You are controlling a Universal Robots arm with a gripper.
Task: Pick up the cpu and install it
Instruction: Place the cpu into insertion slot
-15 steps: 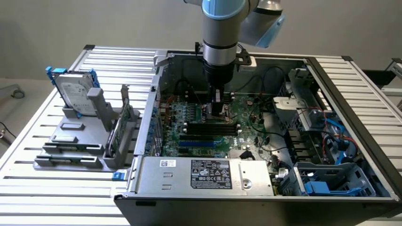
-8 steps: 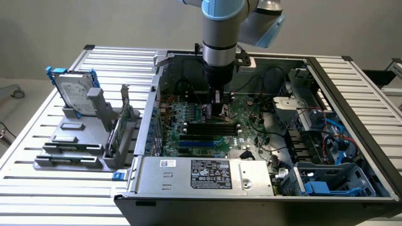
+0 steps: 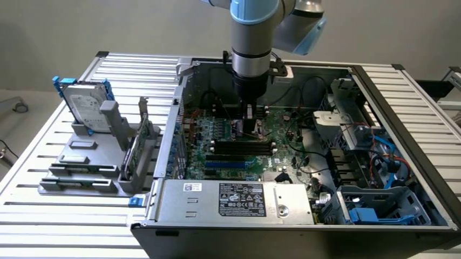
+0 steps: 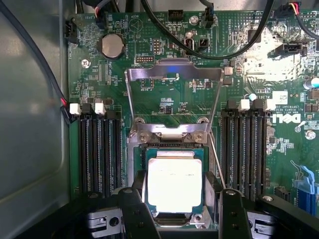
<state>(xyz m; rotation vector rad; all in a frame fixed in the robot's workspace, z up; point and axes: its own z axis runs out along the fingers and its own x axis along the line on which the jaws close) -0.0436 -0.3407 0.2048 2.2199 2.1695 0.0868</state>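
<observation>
The cpu (image 4: 174,181), a small square chip with a pale silver top, lies level in the open motherboard socket (image 4: 134,149); I cannot tell whether it is fully seated. My gripper (image 4: 174,186) is shut on the cpu, its two black fingers (image 4: 134,214) pressing opposite edges. The socket's metal load plate (image 4: 172,74) is flipped up and away from the chip, and its thin lever (image 4: 215,159) stands beside the socket. In the exterior view the gripper (image 3: 249,123) reaches straight down into the open computer case (image 3: 173,118), close over the green motherboard (image 3: 288,135).
Black memory slots (image 4: 99,149) flank the socket on both sides, and black cables (image 4: 209,52) arc across the board beyond it. Outside the case, at the exterior view's left, a silver hard drive (image 3: 85,110) with a blue bracket stands in a grey fixture (image 3: 79,172). A power supply (image 3: 238,200) fills the case's near edge.
</observation>
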